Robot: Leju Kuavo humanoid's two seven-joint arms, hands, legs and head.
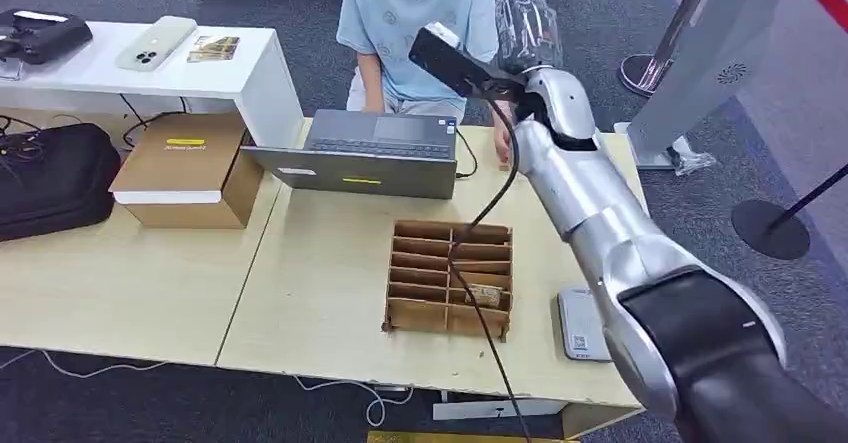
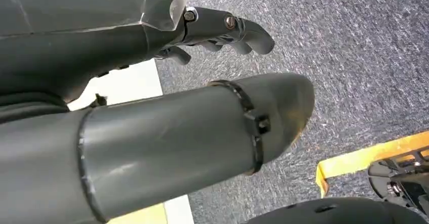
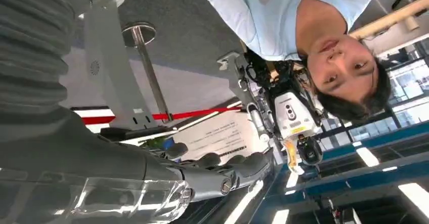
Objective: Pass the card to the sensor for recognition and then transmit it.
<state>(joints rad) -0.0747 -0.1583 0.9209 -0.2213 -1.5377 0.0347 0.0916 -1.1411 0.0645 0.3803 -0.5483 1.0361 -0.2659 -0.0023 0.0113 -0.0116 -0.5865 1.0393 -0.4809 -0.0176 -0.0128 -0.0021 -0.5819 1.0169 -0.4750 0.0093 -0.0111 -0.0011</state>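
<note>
Card (image 3: 222, 135) first: your right hand (image 3: 202, 171) appears to hold it, white and printed, under curled fingers (image 3: 238, 161), raised high in front of the person (image 1: 415, 23) seated behind the laptop (image 1: 370, 153). You seem to be at the handover, so keep the grip firm and the card's free edge towards them until they take it. The sensor (image 1: 580, 325) lies on the table (image 1: 320, 293) beside the cardboard organiser (image 1: 450, 278). Your left hand (image 2: 202, 107) hangs over carpet, fingers apart, holding nothing.

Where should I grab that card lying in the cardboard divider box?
Probably by its exposed top edge, coming straight down from above: the card lies tilted in a narrow slot of the divider box, whose walls block any sideways approach.
</note>
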